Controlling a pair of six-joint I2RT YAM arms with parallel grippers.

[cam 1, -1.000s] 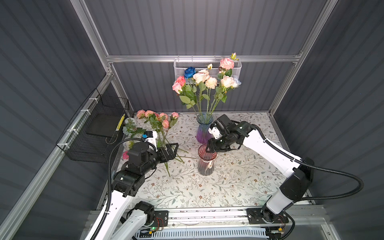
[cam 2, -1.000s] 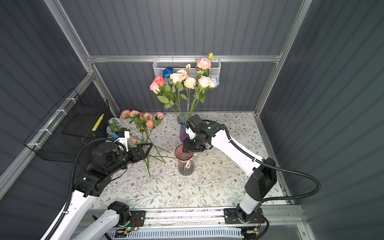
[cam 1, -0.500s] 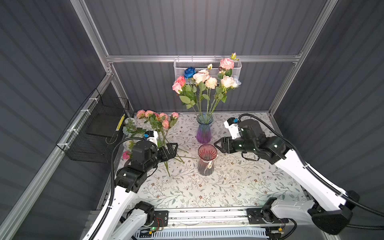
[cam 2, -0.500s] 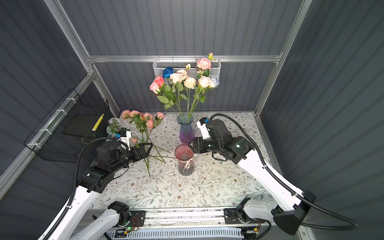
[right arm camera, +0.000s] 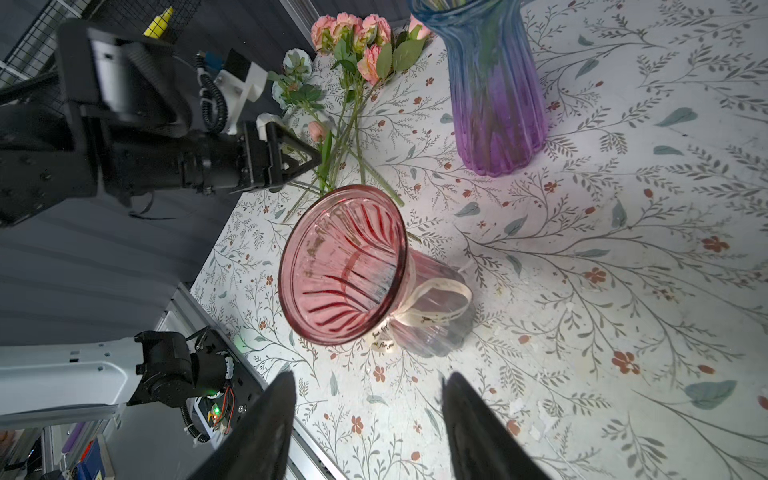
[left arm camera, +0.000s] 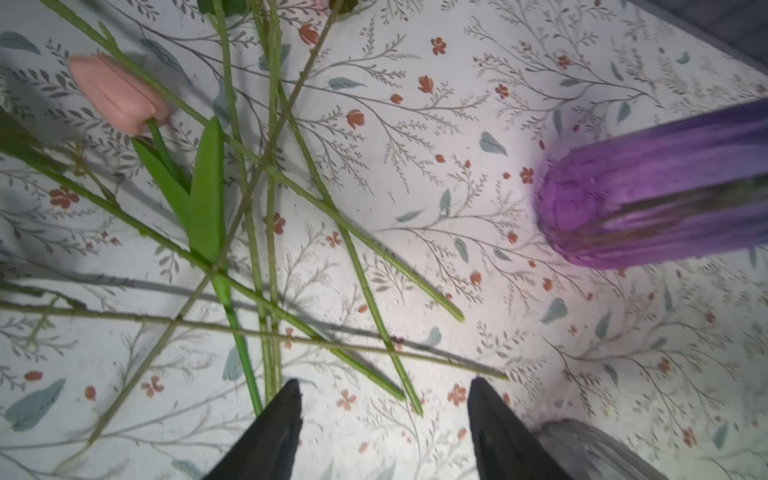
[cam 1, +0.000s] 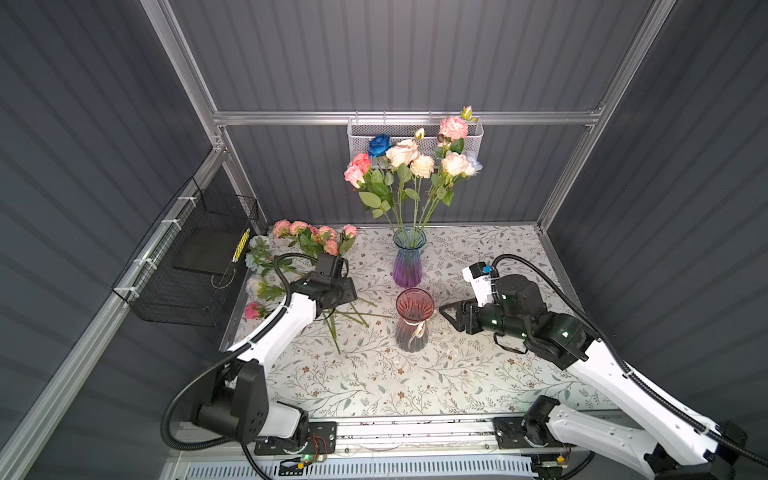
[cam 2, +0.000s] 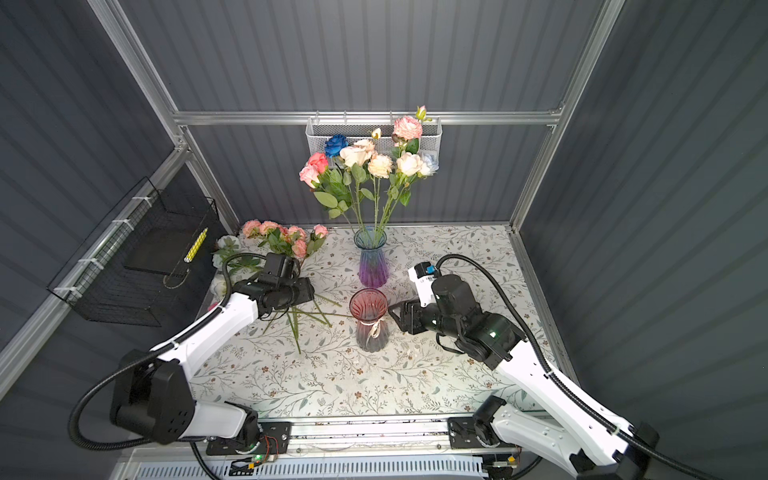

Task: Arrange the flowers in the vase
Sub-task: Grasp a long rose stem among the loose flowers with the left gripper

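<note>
Flanking a ribbed pink glass vase (cam 1: 411, 332), left claw (left arm camera: 384, 384) and right claw (right arm camera: 370, 376) gape.

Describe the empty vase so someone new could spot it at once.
Near the middle of the floral-patterned table stand two glass vases. Behind is the blue-purple vase holding a bouquet; the one you want is the pink-red vase just in front of it, nearer the arm bases. It alone is empty, with a cream ribbon tied round its neck.
</note>
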